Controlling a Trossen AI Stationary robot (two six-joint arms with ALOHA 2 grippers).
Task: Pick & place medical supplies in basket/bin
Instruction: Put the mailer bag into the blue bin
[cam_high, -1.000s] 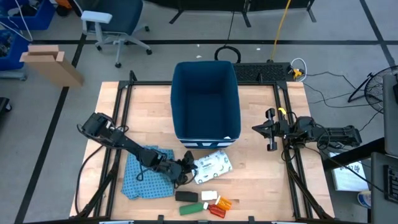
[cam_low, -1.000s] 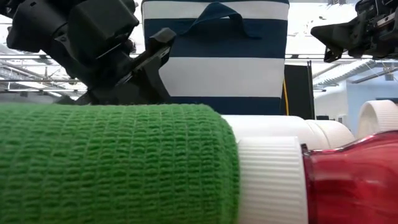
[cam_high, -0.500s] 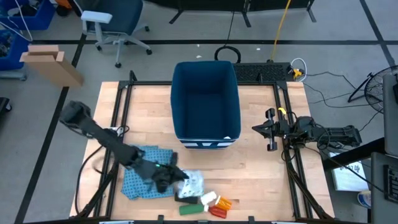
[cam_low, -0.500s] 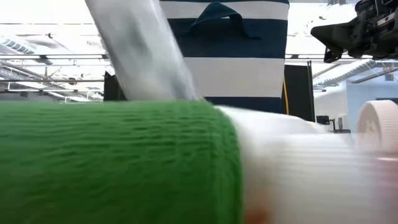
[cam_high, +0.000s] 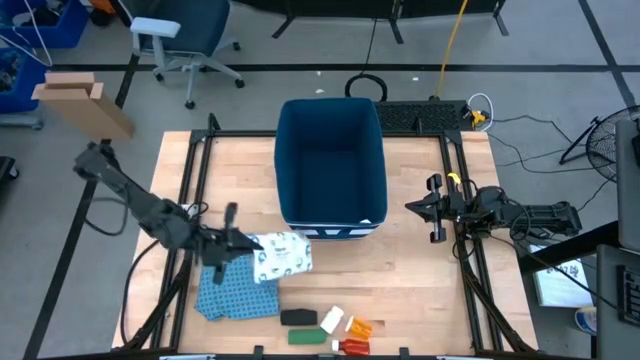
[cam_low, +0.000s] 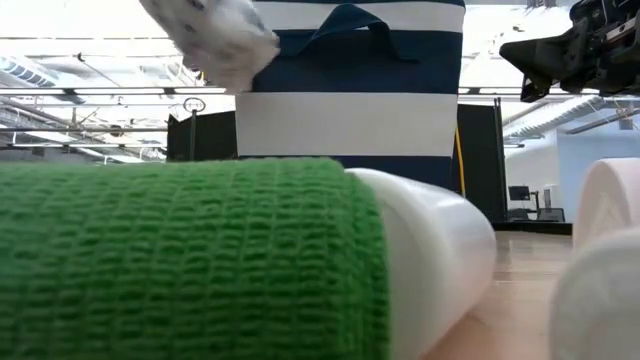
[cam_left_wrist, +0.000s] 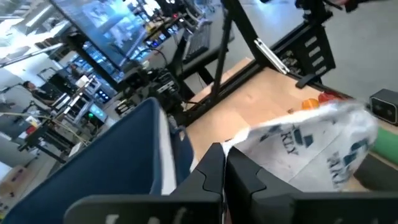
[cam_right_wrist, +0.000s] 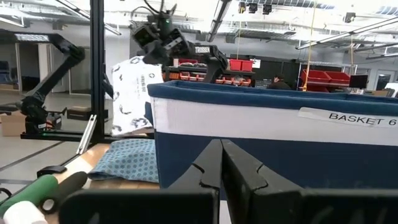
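Observation:
My left gripper (cam_high: 245, 243) is shut on the flat white printed packet (cam_high: 282, 257) in front of the bin's striped short side, above the blue patterned cloth (cam_high: 235, 292). The deep dark blue bin (cam_high: 285, 160) stands at the table's far middle. The black (cam_high: 298, 317), green (cam_high: 305, 336) and white (cam_high: 333, 320) oblongs and the orange (cam_high: 360, 327) and red (cam_high: 350, 346) tubes lie at the near edge. My right gripper (cam_high: 433, 210) is shut and empty to the right of the bin. My left gripper pinches the packet's edge (cam_left_wrist: 239, 142) between its two fingers, on the side toward the table's left. The fingers come from the table's left, roughly level. The packet is lifted clear of the table and hangs below the gripper (cam_right_wrist: 134, 93).
The blue cloth lies flat to the left of the small items. Black frame rails (cam_high: 190, 230) run along both table sides. In the low view the green roll (cam_low: 180, 260) and a white bottle (cam_low: 430, 250) fill the foreground. Bare wood (cam_high: 420, 290) lies at the right.
My left gripper has taken hold of the packet, dragged it toward the near left, then lifted it up and back toward the far left, clear of the table. The small items at the near edge were nudged; the red bottle has left the low view's foreground.

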